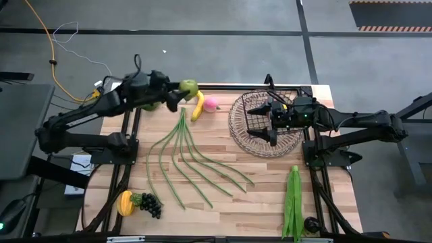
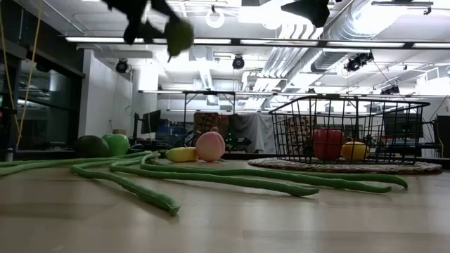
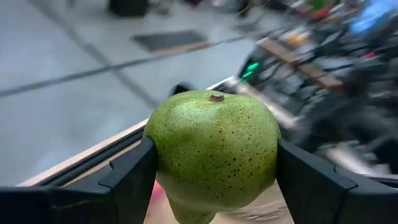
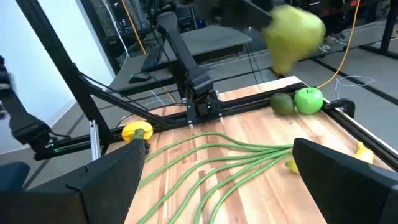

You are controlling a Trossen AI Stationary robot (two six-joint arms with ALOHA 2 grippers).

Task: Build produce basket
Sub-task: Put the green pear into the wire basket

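Observation:
My left gripper [image 1: 183, 88] is shut on the green pear [image 3: 211, 149] and holds it high over the table's far left part, above the banana [image 1: 197, 106] and pink peach [image 1: 211, 103]. The green apple [image 4: 309, 99] and avocado [image 4: 283, 104] lie under that arm. Long green beans [image 1: 196, 162] fan across the middle of the table. My right gripper [image 1: 268, 119] hangs open over the wire basket [image 1: 243, 138], touching nothing. In the low view the basket [image 2: 348, 119] holds a red pepper [image 2: 327, 144] and a yellow fruit [image 2: 355, 150]. My left gripper pinches the pear across its wide body [image 3: 163, 155], one finger [image 3: 134, 177] on each side. The pear's blunt end [image 3: 216, 98] points up, the narrow end down. The pear [image 2: 179, 34] is lifted clear, high above the table.
Dark grapes [image 1: 150, 204] and a yellow-orange fruit [image 1: 125, 202] lie at the near left corner. Leafy greens [image 1: 292, 199] lie along the near right edge. Bare wood shows between the beans and the basket. Black frame bars run along both table sides.

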